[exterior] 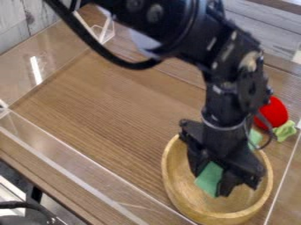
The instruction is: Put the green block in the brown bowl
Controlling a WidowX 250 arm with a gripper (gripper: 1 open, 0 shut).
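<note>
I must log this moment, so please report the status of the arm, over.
Black gripper down at the light-brown wooden bowl. Green rectangular block between its fingers, inside bowl rim. Nothing visibly blocking.
</note>
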